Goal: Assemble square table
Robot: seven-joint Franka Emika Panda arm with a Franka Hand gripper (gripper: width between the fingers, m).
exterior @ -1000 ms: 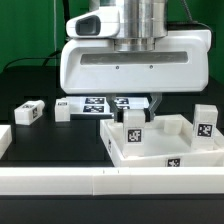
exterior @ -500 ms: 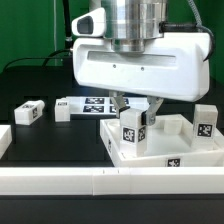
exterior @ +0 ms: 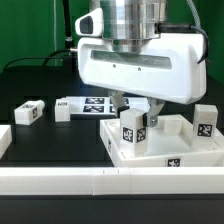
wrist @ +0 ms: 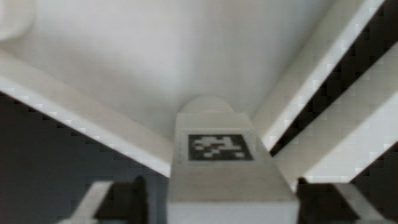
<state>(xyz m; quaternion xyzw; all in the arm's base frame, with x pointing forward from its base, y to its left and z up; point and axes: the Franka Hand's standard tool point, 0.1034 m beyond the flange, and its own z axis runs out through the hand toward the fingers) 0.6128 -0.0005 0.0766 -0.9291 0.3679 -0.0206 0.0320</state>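
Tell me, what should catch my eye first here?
The bulky white pincer fills the middle of the exterior view, its fingers reaching down on either side of a small tagged leg that stands upright in the square tabletop. A second leg stands upright toward the exterior view's right, and a third leg lies on the dark table toward its left.

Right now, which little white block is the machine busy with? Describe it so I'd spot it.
Find the big white square tray on the exterior view's right. Near its left side a short white leg stands upright, tag facing us. It alone sits between the two fingers of the gripper; the other legs stand apart.
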